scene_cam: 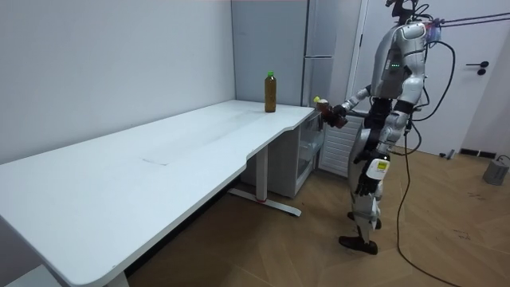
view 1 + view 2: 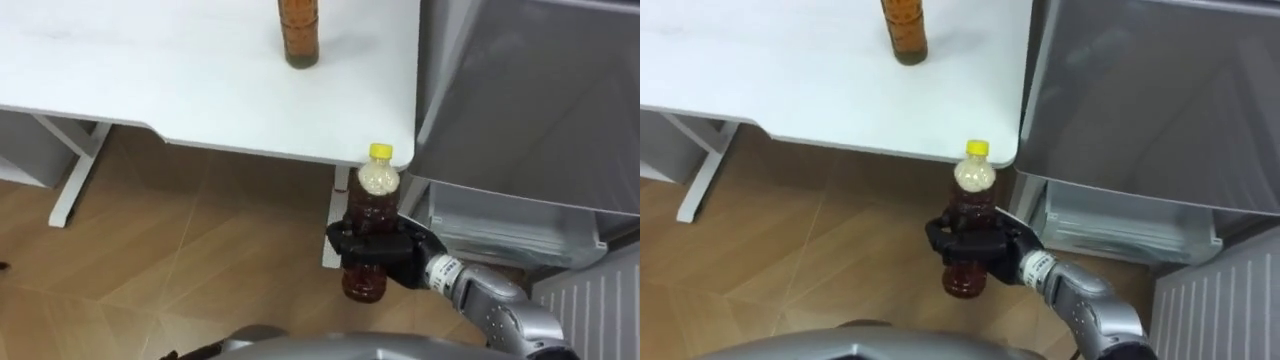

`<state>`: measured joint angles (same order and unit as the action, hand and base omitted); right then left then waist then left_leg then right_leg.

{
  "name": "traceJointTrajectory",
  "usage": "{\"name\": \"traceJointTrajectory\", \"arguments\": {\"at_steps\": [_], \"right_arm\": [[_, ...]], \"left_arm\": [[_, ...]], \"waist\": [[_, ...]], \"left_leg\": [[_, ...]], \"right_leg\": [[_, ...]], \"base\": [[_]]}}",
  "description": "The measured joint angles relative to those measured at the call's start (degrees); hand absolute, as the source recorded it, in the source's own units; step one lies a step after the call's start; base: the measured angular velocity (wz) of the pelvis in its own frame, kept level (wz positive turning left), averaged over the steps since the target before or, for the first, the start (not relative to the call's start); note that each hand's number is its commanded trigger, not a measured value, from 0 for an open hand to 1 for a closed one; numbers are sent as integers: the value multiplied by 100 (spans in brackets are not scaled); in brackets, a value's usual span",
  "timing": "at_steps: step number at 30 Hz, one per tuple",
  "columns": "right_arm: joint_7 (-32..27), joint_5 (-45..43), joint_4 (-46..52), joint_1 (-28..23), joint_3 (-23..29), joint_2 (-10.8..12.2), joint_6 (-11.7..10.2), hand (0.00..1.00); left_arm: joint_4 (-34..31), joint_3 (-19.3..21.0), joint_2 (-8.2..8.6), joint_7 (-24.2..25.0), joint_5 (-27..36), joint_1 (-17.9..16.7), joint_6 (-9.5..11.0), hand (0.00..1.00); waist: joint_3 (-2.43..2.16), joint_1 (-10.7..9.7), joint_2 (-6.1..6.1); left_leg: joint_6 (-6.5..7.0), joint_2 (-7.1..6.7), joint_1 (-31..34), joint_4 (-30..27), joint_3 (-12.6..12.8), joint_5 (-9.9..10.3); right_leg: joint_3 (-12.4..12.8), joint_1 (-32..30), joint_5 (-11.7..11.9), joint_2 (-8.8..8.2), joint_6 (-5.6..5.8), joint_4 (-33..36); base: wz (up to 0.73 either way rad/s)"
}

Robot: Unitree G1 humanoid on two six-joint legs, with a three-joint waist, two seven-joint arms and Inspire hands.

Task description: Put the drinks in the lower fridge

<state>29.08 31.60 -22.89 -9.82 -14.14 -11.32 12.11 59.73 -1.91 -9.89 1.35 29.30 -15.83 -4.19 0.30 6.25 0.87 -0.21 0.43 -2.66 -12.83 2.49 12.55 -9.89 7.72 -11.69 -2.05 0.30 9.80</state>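
At centre frame, dark fingers [image 2: 368,243] of the right hand [image 2: 405,262] clench the waist of a clear plastic bottle [image 2: 378,205], yellow-capped and holding brown drink, upright just off the white surface [image 2: 200,90]. Carrying step, by judgement; the next move calls for a swing toward three o'clock, low into the smooth grey fridge [image 2: 530,100]. A second bottle [image 2: 298,30] stands at twelve o'clock.

- the yellow-capped bottle [image 2: 374,203] is hidden at its middle under the curled fingers [image 2: 358,242] of the right hand [image 2: 392,255].
- far beyond the fingers, the second bottle [image 2: 299,35] is cut off at the top edge.
- right of the fingers, the fridge [image 2: 530,90] runs out of frame.
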Motion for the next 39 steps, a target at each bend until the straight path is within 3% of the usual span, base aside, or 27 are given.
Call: {"name": "traceJointTrajectory", "arguments": {"at_steps": [5, 11, 16, 20, 24, 29, 36, 39], "right_arm": [[-346, 346, -222, -38, 26, -4, -15, 100], [-677, 1126, -315, -38, 153, -15, -34, 100], [-796, 1398, -515, -38, 351, -11, -215, 100], [-1098, 1729, -775, -62, 481, 13, -238, 100], [-1541, 2460, -769, -108, 599, 30, -293, 100], [-1956, 3853, -773, -145, 690, 43, -606, 100], [-2292, 5074, -813, -265, 726, 58, -783, 100], [-2510, 5525, -815, -312, 922, 165, -909, 100]], "left_arm": [[-191, -37, -93, -21, -1322, 139, 50, 0], [-293, -124, -154, -41, -2041, 266, 72, 0], [-292, -94, -176, -41, -2113, 280, 75, 0], [-276, -114, -172, -77, -2105, 243, 92, 0], [-271, -118, -146, -139, -2147, 248, 96, 0], [-272, -130, -65, -324, -2212, 234, 97, 0], [-226, -193, 27, -517, -2222, 138, 98, 0], [-229, -242, 26, -535, -2218, 56, 99, 0]], "waist": [[-9, -205, 1], [-4, -442, -12], [-3, -534, -39], [1, -612, -28], [-4, -655, 2], [-23, -671, 46], [-17, -654, 100], [-17, -656, 101]], "left_leg": [[0, 0, -11, 6, -5, -1], [3, 0, -66, 38, 37, -3], [3, 13, -153, 102, 136, -3], [4, 12, -180, 123, 179, -3], [4, 15, -198, 148, 209, -3], [4, 18, -196, 144, 217, -3], [4, 19, -204, 107, 218, -3], [4, 17, -204, 103, 213, -3]], "right_leg": [[-12, 14, 0, 3, 1, -1], [41, 27, 1, 2, 2, 5], [143, 44, 2, 10, 3, 3], [190, 44, 7, 8, 12, 4], [203, 35, 8, 7, 13, 5], [195, 36, 8, 8, 14, 6], [200, 37, 8, 9, 14, 9], [204, 31, 8, 8, 14, 8]], "base": [[0], [-4], [-10], [-7], [-3], [0], [0], [0]]}}
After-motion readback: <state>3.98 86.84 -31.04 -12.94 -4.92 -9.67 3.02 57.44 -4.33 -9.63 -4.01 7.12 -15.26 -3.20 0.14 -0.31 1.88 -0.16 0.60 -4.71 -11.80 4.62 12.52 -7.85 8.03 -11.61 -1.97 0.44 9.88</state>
